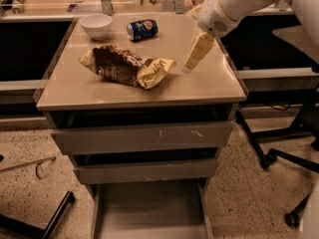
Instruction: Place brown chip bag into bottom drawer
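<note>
The brown chip bag (119,66) lies crinkled on the tan cabinet top (209,86), left of centre, with a pale yellow end pointing right. My gripper (188,67) hangs from the white arm (234,4) at the upper right and points down-left. Its tip is well above the top, a short way right of the bag and not touching it. The bottom drawer (149,208) is pulled out at the foot of the cabinet, its flat grey floor showing nothing in it.
A blue soda can (142,29) lies on its side and a white bowl (96,25) stands at the back of the top. Two upper drawers (142,138) are nearly shut. Office chair legs (271,156) stand at the right, and a black base (45,223) at the lower left.
</note>
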`<move>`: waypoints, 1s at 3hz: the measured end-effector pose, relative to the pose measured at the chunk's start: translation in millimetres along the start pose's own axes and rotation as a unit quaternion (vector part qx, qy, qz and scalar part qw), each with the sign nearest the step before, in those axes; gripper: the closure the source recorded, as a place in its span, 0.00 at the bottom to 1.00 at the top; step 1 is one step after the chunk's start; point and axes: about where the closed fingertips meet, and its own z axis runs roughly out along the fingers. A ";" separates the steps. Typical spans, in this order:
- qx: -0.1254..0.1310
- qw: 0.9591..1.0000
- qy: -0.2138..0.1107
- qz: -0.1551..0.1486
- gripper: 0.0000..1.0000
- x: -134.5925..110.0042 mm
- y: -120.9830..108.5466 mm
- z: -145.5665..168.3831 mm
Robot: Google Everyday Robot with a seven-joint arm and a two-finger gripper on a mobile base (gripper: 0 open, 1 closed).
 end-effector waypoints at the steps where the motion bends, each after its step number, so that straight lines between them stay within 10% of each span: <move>1: -0.018 0.999 -0.033 -0.022 0.00 -24.1 -8.4 27.1; 3: -0.086 0.991 -0.076 -0.075 0.00 -69.5 7.4 57.7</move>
